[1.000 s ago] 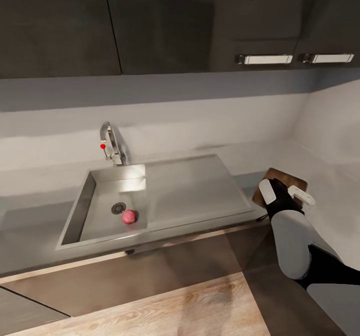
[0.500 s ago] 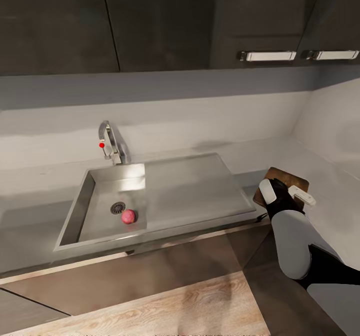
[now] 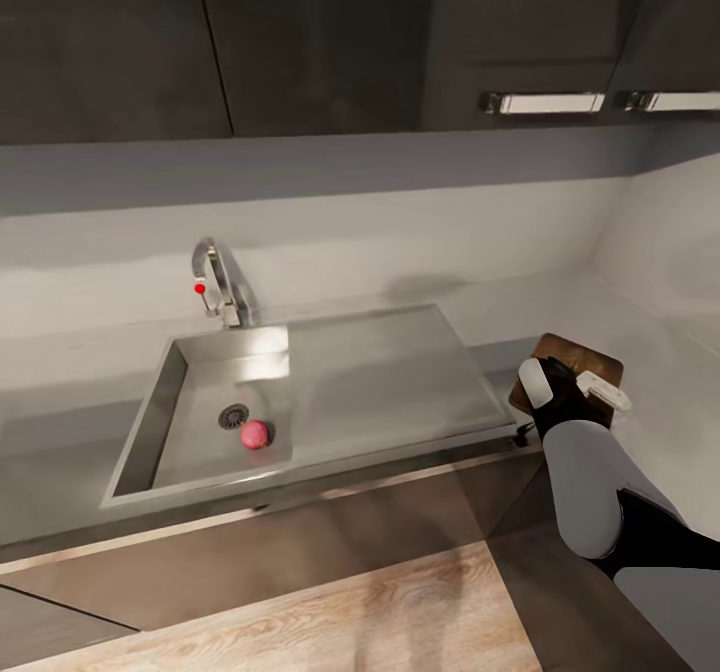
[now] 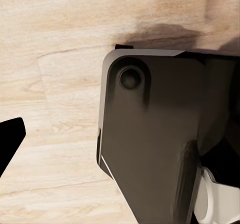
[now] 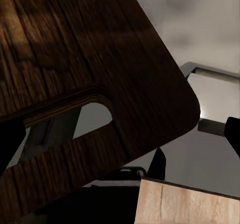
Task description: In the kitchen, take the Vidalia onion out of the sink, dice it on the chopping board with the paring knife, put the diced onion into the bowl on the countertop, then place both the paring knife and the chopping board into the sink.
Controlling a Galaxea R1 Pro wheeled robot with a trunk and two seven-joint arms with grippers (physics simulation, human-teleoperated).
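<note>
The pink-red Vidalia onion (image 3: 255, 434) lies in the steel sink (image 3: 390, 382), just beside the round drain (image 3: 233, 415). The brown chopping board (image 3: 585, 360) rests on the grey countertop (image 3: 60, 442) to the right of the sink, partly covered by my right wrist (image 3: 560, 402). In the right wrist view the board (image 5: 100, 69) is very close, showing its rounded corner and handle slot. My right gripper (image 5: 120, 136) is open, a dark fingertip (image 5: 9, 144) at each edge. My left gripper is open over the floor, one fingertip (image 4: 10, 139) showing. The paring knife and bowl are out of view.
A chrome tap (image 3: 218, 287) with a red-tipped lever stands behind the basin. Dark wall cabinets (image 3: 320, 42) hang above, with handles (image 3: 545, 102) at the right. Light wooden floor (image 3: 330, 612) lies below the counter front. My dark base (image 4: 165, 134) shows in the left wrist view.
The whole head view has shifted slightly, so the camera has moved. The onion and the board keep their places, but my right arm has moved slightly relative to them.
</note>
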